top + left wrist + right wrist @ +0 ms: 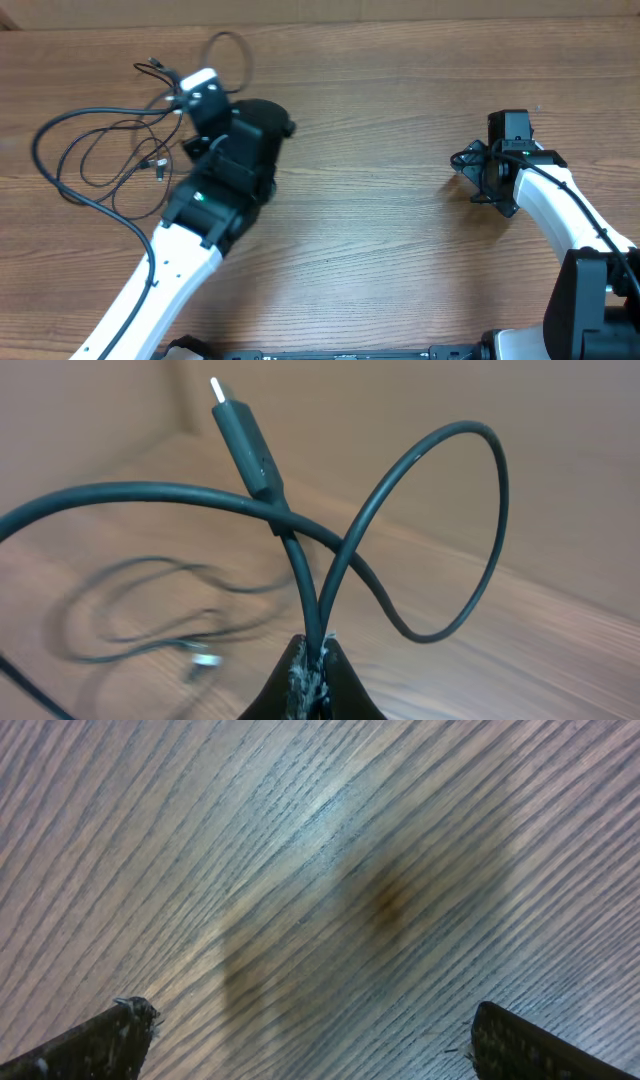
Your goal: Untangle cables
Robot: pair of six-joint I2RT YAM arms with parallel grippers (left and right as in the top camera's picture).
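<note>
Thin black cables (95, 150) lie in loose loops on the wooden table (380, 240) at the far left, with small plug ends (158, 163) among them. My left gripper (195, 92) is high above the bunch's right side. In the left wrist view it (318, 652) is shut on a black cable (300, 560) that rises from the fingertips, crosses another strand and curls into a loop (495, 510). A plug with a silvery tip (240, 435) sticks up above the crossing. My right gripper (478, 172) hovers far to the right; it (315, 1030) is open over bare wood.
More cable loops and a silvery plug (203, 657) lie blurred on the table behind the held strand. The left arm's dark body (240, 150) covers part of the bunch. A brown wall (400, 400) stands along the table's far edge.
</note>
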